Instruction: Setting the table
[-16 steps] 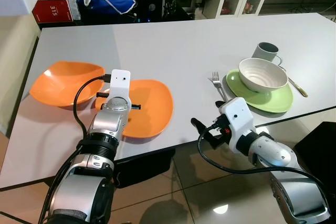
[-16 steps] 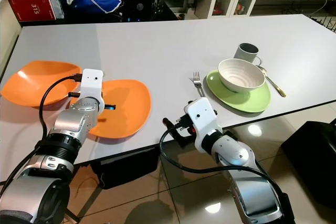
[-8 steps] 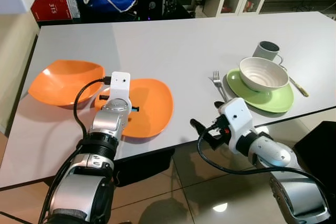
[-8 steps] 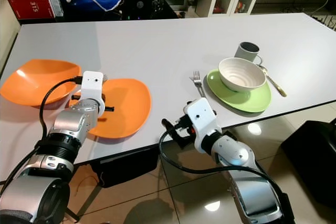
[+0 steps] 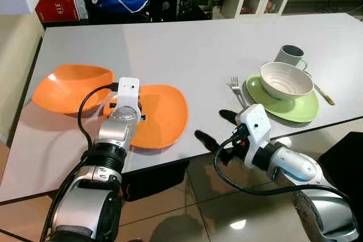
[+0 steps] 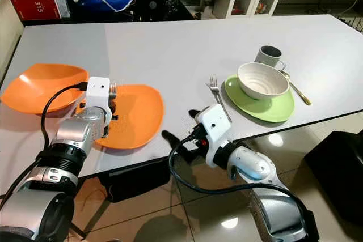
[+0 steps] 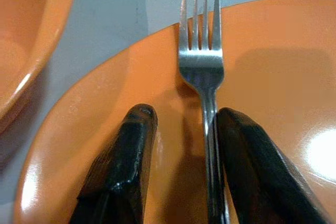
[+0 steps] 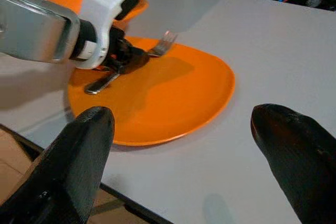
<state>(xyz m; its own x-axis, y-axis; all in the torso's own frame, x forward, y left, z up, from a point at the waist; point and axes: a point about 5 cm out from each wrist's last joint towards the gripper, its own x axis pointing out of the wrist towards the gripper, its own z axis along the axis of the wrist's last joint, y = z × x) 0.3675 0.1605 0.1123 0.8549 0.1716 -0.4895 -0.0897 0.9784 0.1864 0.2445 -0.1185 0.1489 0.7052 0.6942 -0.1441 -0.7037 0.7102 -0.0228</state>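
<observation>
picking up a fork lying on the orange plate: left gripper parted astride its handle, not yet clenched. right gripper spread wide, empty. next, probably: close, lift clear.

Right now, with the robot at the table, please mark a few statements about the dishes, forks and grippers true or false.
1. A fork lies on the orange plate between the left gripper's fingers. True.
2. The white bowl sits on the orange plate. False: it sits on the green plate.
3. The right gripper is open, holding nothing. True.
4. The mug is inside the orange bowl. False: it stands on the table behind the green plate.
</observation>
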